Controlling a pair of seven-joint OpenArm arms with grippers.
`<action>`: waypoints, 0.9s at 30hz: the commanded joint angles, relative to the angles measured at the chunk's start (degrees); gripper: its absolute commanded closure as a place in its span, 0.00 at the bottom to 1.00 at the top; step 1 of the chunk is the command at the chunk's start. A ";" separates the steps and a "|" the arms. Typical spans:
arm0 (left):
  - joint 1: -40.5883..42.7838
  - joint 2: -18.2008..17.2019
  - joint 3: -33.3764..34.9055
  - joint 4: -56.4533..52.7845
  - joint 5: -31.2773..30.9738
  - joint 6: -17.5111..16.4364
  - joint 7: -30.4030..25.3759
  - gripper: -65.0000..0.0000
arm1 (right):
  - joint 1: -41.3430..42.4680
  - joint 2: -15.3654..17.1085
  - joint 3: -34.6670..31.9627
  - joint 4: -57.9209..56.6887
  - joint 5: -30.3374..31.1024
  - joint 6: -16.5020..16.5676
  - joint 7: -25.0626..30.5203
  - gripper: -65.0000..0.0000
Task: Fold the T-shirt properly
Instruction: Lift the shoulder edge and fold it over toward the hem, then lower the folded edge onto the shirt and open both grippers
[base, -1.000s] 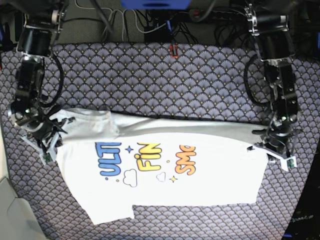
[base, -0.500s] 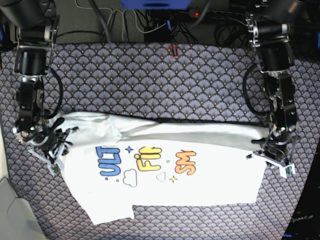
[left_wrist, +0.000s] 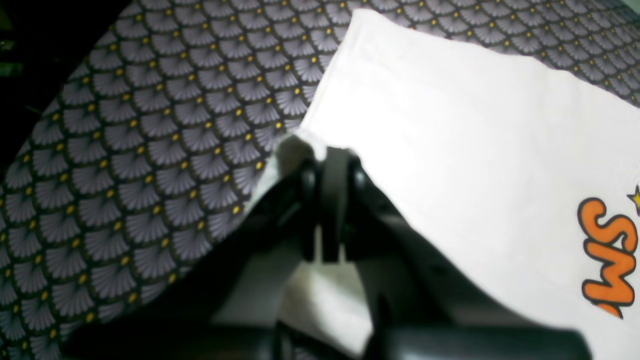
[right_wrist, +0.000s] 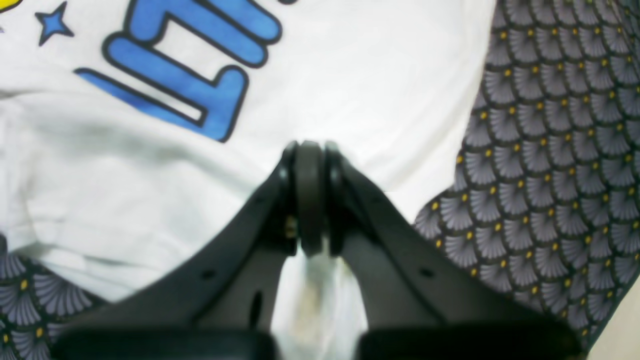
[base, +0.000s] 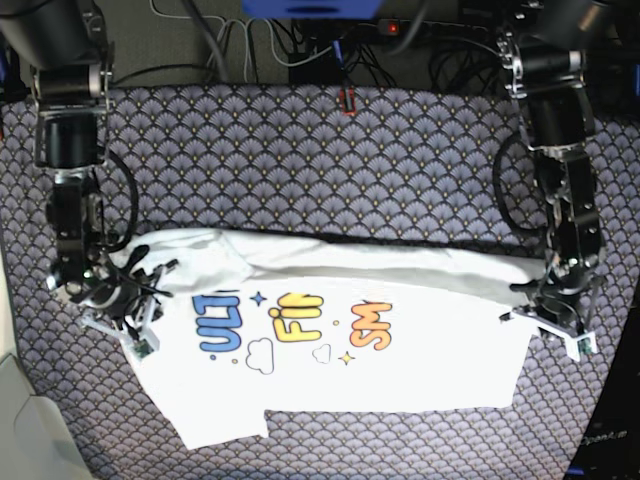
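Observation:
The white T-shirt (base: 400, 375) lies print-up on the patterned cloth, with its far part folded over toward the front. The fold covers the top of the blue, yellow and orange letters. My left gripper (base: 545, 318) is shut on the shirt's right edge; in the left wrist view it (left_wrist: 332, 155) pinches white cloth (left_wrist: 450, 125) beside the orange letters. My right gripper (base: 128, 318) is shut on the shirt's left edge; in the right wrist view it (right_wrist: 310, 150) is closed over the white cloth (right_wrist: 375, 75) next to the blue letters.
The table is covered with a grey-purple fan-patterned cloth (base: 300, 150). Cables and a small red object (base: 347, 100) lie along the back edge. A pale surface (base: 20, 430) borders the front left corner. One sleeve sticks out at the front left (base: 215, 425).
Both grippers have moved toward the front with the folded edge of the shirt. The fold now covers more of the print. The right gripper has also shifted inward.

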 joint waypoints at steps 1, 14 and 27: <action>-1.42 -0.79 -0.11 0.87 0.01 0.01 -1.66 0.99 | 2.27 0.68 0.24 0.95 0.58 -0.48 1.24 1.00; -2.65 -0.88 -0.11 -2.74 0.01 0.01 -1.84 0.99 | 2.18 1.56 0.15 0.95 0.58 -0.48 1.24 1.00; -2.74 -1.49 -0.11 -3.62 0.01 -0.08 -1.84 0.99 | 3.06 1.21 0.15 0.95 0.58 -0.48 1.24 1.00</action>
